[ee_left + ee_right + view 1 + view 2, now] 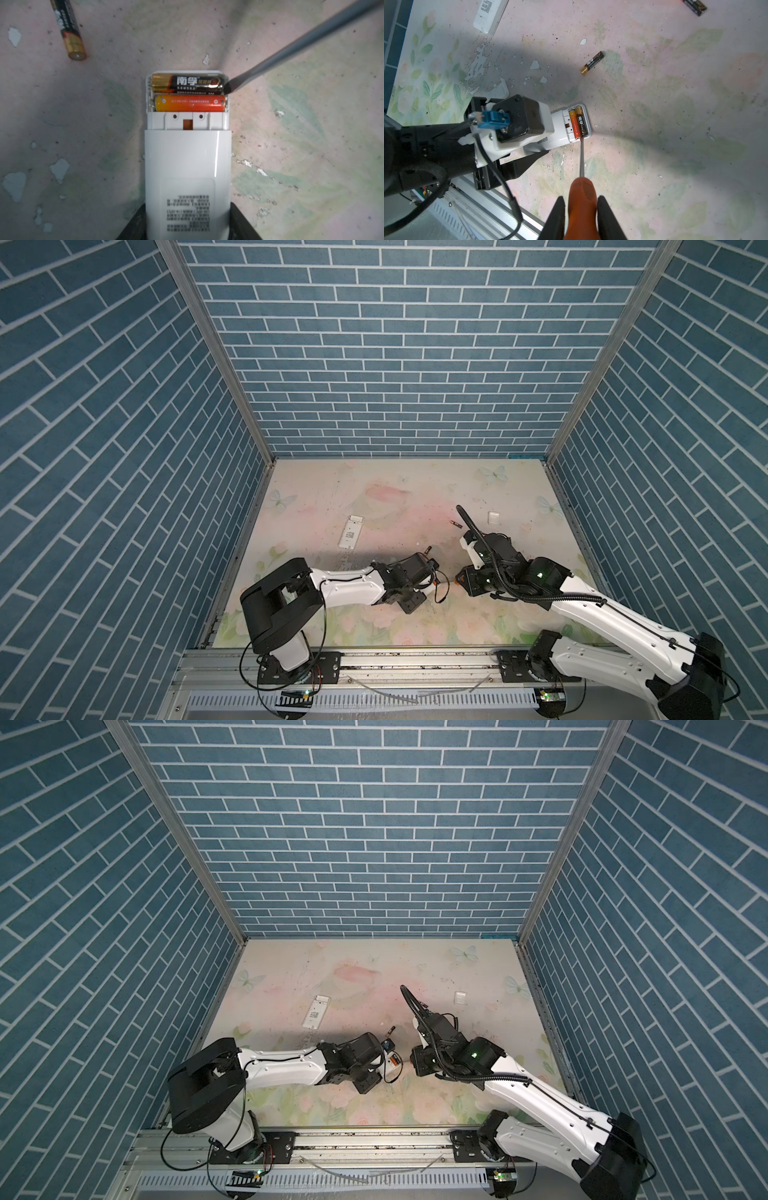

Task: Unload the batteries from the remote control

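- Close to the front edge of the table [415, 489], about mid-width, the left gripper [188, 225] is clamped on the white remote control [188, 162]. Its label faces up and its compartment is open.
- Two cells lie in it side by side. The orange battery [190, 103] is the inner one and the black-and-gold battery [187, 83] sits at the casing's very end.
- The right gripper [582, 218] grasps the orange-handled screwdriver [582, 193], whose tip touches one end of the black-and-gold battery.
- I reckon the tip could skid off that rounded end and gouge the casing. A hard pry might also twist the remote in its grasp, or flick the cell out so that it rolls off toward an edge.
- Just beyond, toward the back edge, a loose battery [591, 63] lies flat. A second loose battery [455, 524] lies nearer mid-table.
- Farther still, a spare remote [349, 533] lies toward the left edge and a small white lid [493, 517] toward the right edge.
- Both wrist views show the tip meeting the cell, but only the right wrist view shows the grip on the handle. In both top views the arms hide nearly all of the compartment.
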Tool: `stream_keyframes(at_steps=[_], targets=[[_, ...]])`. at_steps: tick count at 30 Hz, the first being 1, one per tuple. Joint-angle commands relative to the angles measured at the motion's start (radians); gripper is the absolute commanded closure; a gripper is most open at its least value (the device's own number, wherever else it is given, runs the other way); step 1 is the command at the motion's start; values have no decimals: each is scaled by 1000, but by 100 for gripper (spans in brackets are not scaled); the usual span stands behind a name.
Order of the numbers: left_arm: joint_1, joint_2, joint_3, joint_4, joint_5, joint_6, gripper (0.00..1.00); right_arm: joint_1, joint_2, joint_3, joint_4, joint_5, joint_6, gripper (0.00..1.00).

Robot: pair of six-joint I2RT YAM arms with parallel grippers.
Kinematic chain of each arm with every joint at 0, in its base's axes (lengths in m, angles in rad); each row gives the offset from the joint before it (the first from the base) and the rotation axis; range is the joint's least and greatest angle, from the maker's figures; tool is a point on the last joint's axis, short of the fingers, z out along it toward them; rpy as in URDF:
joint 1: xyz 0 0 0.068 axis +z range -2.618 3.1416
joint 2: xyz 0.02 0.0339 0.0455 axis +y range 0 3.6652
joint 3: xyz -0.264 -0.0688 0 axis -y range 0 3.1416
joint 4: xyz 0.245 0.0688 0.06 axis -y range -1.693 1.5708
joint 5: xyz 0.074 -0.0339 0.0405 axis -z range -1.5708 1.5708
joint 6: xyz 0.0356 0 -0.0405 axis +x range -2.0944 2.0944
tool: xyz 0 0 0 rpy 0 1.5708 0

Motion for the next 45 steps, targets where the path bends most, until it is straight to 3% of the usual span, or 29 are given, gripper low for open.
stream_keyframes(at_steps=[1, 21, 33, 45], targets=[[-16, 76, -40, -26, 114, 12, 65, 7, -3, 71, 197, -6, -32, 100], [-20, 106, -38, -30, 117, 19, 67, 9, 19, 125, 225, -34, -72, 100], [-20, 94, -39, -55, 52, -9, 67, 6, 71, 196, -177, 34, -23, 100], [-19, 94, -39, -55, 54, -14, 67, -9, 118, 192, -236, 31, 0, 100]])
